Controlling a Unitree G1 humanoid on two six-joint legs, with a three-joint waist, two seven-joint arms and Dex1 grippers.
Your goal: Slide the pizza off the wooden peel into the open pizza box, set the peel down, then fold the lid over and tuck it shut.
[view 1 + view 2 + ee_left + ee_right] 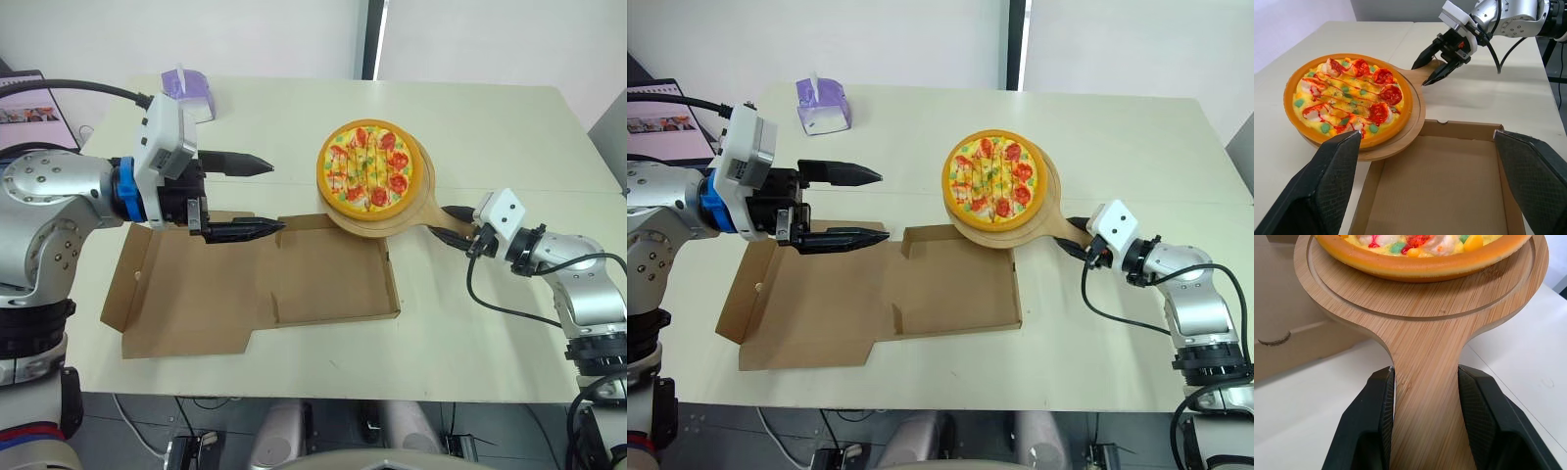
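Squarely on the round head of the wooden peel (1425, 357) sits the pizza (368, 164), and that head overlaps the far right corner of the open pizza box (323, 284). The right gripper (449, 223) is clamped on the peel's handle, one finger on each side. The box lies near the table's (490, 127) front edge, its lid (167, 304) flat toward the left edge. The left gripper (274, 196) hovers above the box's far edge, fingers wide apart. A purple tissue box (186, 93) stands near the far left corner.
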